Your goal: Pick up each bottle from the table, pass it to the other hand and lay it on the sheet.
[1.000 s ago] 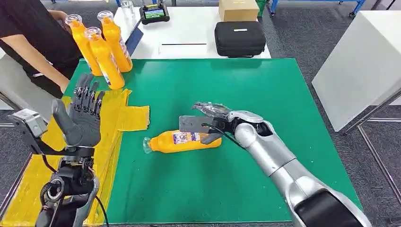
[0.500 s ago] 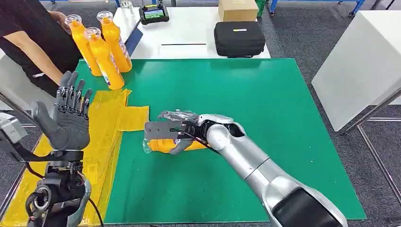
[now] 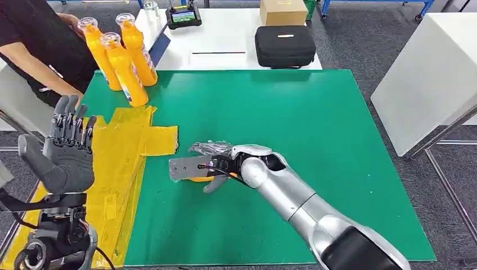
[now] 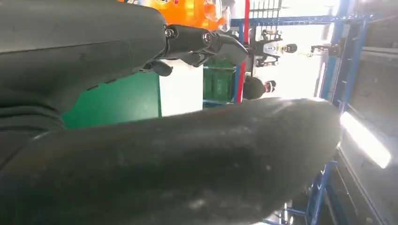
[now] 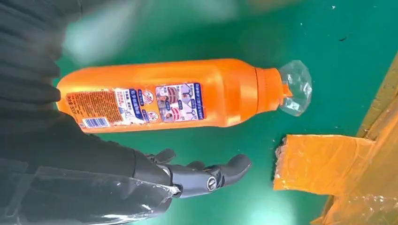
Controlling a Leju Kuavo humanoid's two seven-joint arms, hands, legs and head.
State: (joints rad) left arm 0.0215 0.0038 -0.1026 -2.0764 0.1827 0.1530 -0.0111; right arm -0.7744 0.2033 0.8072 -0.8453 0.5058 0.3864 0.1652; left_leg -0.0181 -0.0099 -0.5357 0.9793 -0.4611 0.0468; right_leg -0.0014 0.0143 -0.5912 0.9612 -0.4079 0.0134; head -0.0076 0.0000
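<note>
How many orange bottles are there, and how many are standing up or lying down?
Standing orange bottles: 3
Lying orange bottles: 1, on the green mat by the right hand
Total: 4

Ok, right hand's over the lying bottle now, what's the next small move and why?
Probably close the right hand around the bottle and lift it. The right wrist view shows the bottle flat on the green mat, the fingers spread alongside it and not yet wrapped. The left hand waits raised and open over the yellow sheet, ready for the handover.
</note>
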